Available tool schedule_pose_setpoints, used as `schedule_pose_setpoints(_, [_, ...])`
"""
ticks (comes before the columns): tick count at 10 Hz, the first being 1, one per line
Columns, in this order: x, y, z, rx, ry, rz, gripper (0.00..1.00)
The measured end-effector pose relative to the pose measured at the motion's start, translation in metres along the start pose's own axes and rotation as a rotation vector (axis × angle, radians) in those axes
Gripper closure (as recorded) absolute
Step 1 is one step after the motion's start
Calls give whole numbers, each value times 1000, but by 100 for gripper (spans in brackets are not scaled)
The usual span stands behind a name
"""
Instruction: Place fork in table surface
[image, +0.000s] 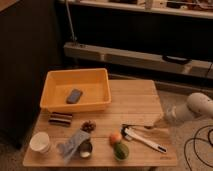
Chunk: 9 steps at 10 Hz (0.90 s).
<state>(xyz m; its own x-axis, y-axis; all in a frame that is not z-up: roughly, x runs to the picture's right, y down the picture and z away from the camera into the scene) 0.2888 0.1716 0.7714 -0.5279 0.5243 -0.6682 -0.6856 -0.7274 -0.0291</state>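
The fork (136, 127) is slim and dark-handled and is held above the table surface (135, 100), near its right front. Its tines point left. My gripper (161, 123) comes in low from the right edge on a white arm and is shut on the fork's handle end. Just in front of the fork lies a longer white utensil (145, 140) with black ends, slanting toward the front right corner.
A yellow bin (56, 95) with a dark flat object (74, 96) inside stands at the back left. Along the front are a white cup (40, 142), a crumpled bag (72, 143), a can (85, 148), an orange fruit (115, 138) and a green fruit (121, 150); a dark bar (60, 119) lies just in front of the bin.
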Motion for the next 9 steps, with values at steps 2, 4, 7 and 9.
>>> schedule_pose_setpoints(2, [2,29,-33,-42,-12,-7,100])
schedule_pose_setpoints(4, [4,51,-57,-131,-10,-10,100])
schedule_pose_setpoints(7, [13,82,-84,-228,-12,-42,100])
schedule_pose_setpoints(9, [20,105,-107,-274,-26,-83,100])
